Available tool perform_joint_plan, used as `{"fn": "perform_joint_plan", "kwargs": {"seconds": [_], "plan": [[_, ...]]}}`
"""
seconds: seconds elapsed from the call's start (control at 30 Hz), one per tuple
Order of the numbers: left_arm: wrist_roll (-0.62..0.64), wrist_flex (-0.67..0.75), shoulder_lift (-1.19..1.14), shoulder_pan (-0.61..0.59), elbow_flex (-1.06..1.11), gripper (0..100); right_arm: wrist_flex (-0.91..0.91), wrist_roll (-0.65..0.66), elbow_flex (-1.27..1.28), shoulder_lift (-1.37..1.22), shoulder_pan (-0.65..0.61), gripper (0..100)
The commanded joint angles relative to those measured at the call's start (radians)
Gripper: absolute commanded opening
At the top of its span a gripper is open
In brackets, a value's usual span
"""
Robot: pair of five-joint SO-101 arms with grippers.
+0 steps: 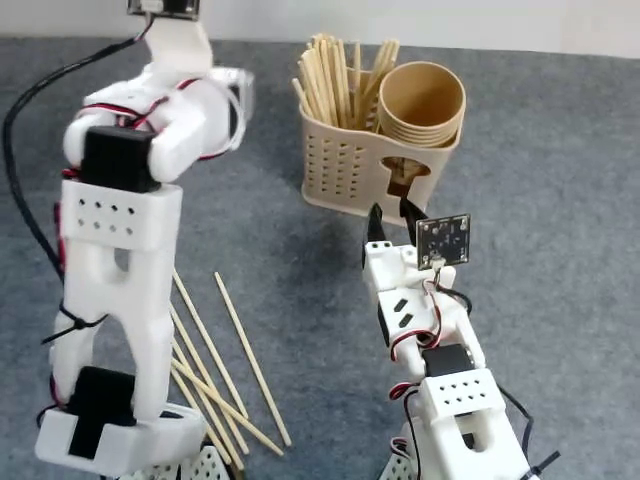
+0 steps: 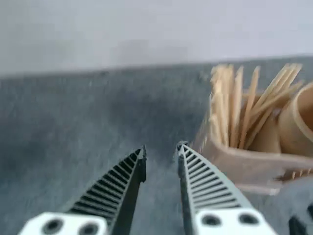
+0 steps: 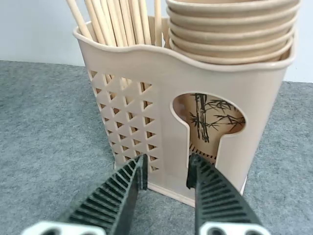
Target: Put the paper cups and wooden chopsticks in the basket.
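Grey table (image 1: 560, 200), basket (image 3: 127, 83) with cups (image 3: 230, 29) and chopsticks (image 3: 117, 19) just ahead of right jaws, both jaws apart

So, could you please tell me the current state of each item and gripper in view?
Basket: upright on the table.
Paper cups: stacked, in the basket.
Standing chopsticks: upright in the basket.
Loose chopsticks: lying on the table.
Left gripper: fingers open, empty.
Right gripper: fingers open, empty.
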State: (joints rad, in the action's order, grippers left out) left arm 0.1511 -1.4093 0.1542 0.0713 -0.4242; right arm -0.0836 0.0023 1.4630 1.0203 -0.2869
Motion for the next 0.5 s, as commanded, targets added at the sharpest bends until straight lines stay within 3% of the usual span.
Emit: {"fn": "perform_joint_plan", "kwargs": {"seconds": [0.0, 0.27, 0.47], "plan": [[-0.009, -0.133, 0.035, -0.031, -0.01, 12, -0.024, -0.002, -0.004, 0.025, -0.007, 14.5], [-0.011, -0.193, 0.041, -0.038, 0.291, 12, -0.024, -0.002, -0.004, 0.028, -0.007, 14.5], [-0.011, -0.035, 0.044, -0.039, 0.596, 12, -0.024, -0.002, -0.004, 0.03, -0.007, 14.5]]}}
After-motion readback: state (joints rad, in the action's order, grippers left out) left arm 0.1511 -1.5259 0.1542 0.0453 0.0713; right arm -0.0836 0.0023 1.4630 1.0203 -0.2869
